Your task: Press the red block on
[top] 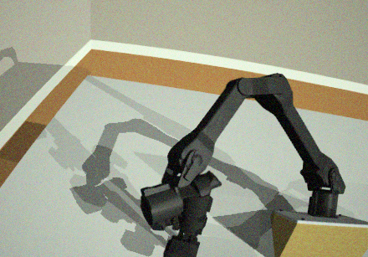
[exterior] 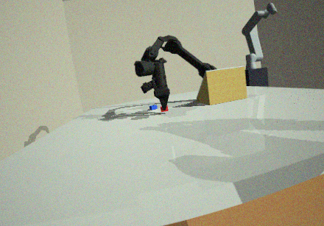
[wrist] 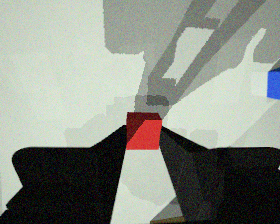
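Fingers: clamped on red block [exterior: 164, 109] [wrist: 144, 132]. Blue block [exterior: 153, 107] [wrist: 279, 85]: one, apart, near the red.

The robot arm [top: 226, 119] [exterior: 189, 57] looks like dark plastic or painted metal, which one cannot be told, smooth and mostly matt, with a faint sheen on its rounded cylinder [top: 163, 207] [exterior: 144, 68]. The red block [wrist: 147, 134] and the blue block [exterior: 153, 107] [wrist: 279, 86] look like plain, matt plastic with smooth faces. The pale tabletop [top: 42, 215] [exterior: 92, 167] is smooth, with a slight gloss in the exterior view. The orange-brown floor could pass for wood, though no grain shows. The walls [top: 226, 18] [exterior: 110, 27] look flat and matt, like paint.
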Tool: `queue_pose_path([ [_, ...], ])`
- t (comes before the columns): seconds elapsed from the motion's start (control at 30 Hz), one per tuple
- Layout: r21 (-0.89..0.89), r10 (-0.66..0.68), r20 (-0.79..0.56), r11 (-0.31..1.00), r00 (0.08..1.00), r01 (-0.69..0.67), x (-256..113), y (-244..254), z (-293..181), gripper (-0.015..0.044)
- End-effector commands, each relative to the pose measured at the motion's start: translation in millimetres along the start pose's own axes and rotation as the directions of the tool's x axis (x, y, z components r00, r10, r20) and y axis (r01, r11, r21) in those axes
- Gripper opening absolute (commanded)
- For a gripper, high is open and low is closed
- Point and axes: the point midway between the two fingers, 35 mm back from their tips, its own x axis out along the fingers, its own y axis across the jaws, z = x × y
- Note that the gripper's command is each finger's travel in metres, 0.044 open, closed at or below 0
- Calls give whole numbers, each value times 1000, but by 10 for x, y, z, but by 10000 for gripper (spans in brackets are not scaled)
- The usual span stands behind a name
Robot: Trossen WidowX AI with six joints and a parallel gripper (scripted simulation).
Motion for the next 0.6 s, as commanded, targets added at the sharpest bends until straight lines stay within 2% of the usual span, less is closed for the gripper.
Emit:
queue_pose_path([
  [0.0,7,12,10,1000,1000,-12,-199,14,44,0],
  [0.57,6,13,9,1000,1000,-13,-995,-61,39,0],
])
